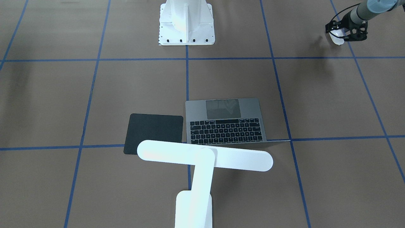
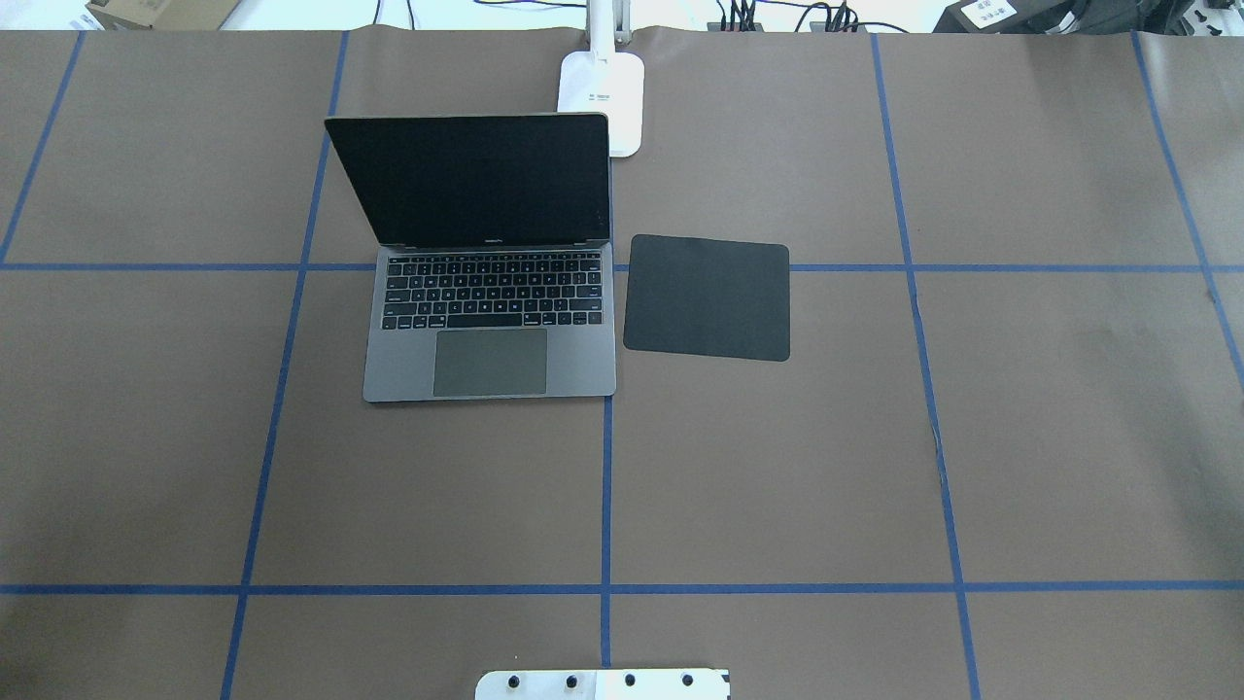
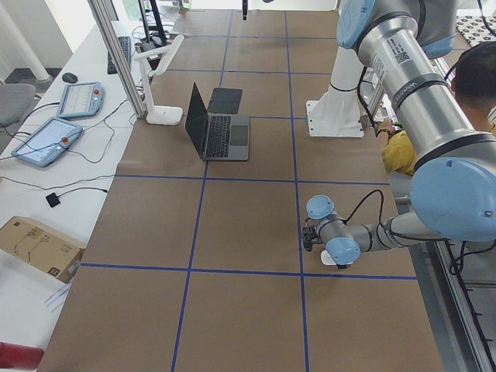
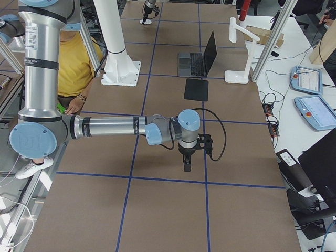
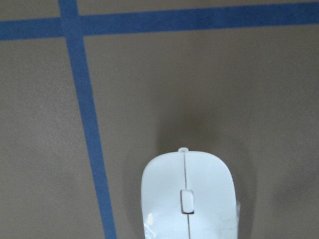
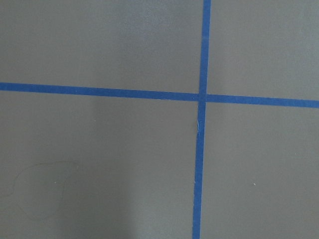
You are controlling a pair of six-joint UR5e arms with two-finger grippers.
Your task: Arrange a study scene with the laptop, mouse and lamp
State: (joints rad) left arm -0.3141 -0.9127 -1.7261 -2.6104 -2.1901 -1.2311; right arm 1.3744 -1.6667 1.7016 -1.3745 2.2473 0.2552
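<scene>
Small glossy white oval mouse point(image 1: 337, 36) sits under the open left claw point(image 1: 343, 31) at the front view's 1 o'clock corner, well apart from the open space-grey metal laptop point(image 2: 491, 292). Thin black square pad point(image 2: 707, 297) lies just beside the laptop, at its 3 o'clock overhead. White T-shaped desk lamp point(image 1: 202, 164) stands behind. Right claw point(image 4: 187, 157): open and empty.

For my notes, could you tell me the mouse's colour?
Glossy white mouse, clearest in the left wrist view.
</scene>
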